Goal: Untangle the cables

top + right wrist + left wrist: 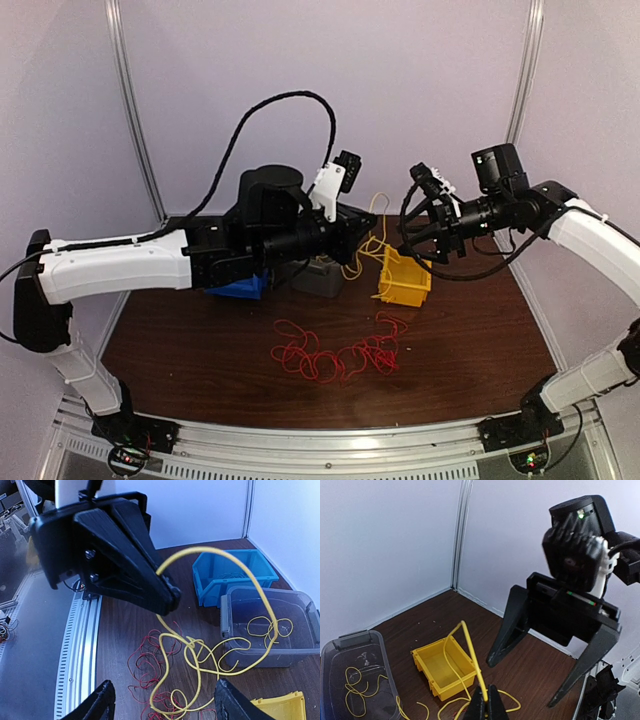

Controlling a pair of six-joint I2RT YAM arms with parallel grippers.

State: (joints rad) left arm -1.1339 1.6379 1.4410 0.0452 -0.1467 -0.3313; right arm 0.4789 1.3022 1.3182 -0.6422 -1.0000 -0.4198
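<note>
On the counter (180, 345), at the far left of the row, the blue bin (240, 288) is sitting half hidden under the left arm; whether anything is lying in it is too faint to tell. Above it the left hand (171, 592) is reaching out over the row, jaws pressed together on the yellow cable (205, 549), and is holding that strand up in the air. Lifting it this way is probably meant to pull it free of the other wires and show where it is snagging. From the pinch the cable is arching over and hanging clear of the grey bin (280, 655), where a separate yellow cable is lying, while the held cable's loops are dangling above the wood and crossing one another in a loose knot. In front of the bins the red cable (335, 355) is lying by itself in a flat scribble, apparently already separated. Further right the yellow bin (400, 290) is standing just beside the hanging strand. Facing the left hand, the right hand (166, 706) is hovering with its jaws spread wide and nothing between them, seemingly lining up to take hold of the raised cable.
</note>
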